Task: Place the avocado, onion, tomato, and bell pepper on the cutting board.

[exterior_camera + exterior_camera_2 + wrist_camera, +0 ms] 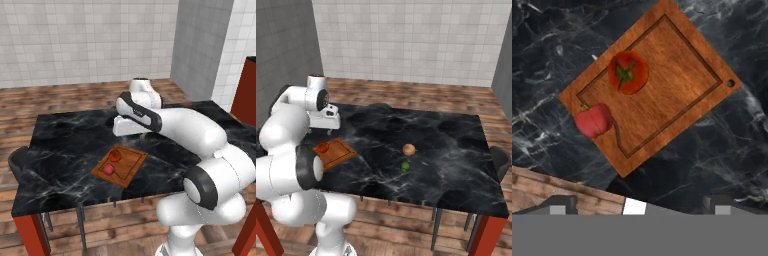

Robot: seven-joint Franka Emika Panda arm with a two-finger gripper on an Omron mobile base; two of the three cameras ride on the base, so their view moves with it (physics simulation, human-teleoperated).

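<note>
The brown wooden cutting board (672,75) lies on the black marble table (65,150). On it sit a red tomato (628,72) with a green stem and a red bell pepper (593,120), which rests at the board's edge. My gripper (639,205) hovers above the board, open, with nothing between its fingertips. In the right base view the gripper (330,129) hangs just behind the board (338,152) and the tomato (322,147). Further right on the table, apart from the board, lie the tan onion (409,149) and the small green avocado (405,166).
A dark chair (498,160) stands at the table's right end in the right base view, and another chair (19,160) at the left end in the left base view. The table's front edge runs close to the board. A red cabinet (246,95) stands to the right.
</note>
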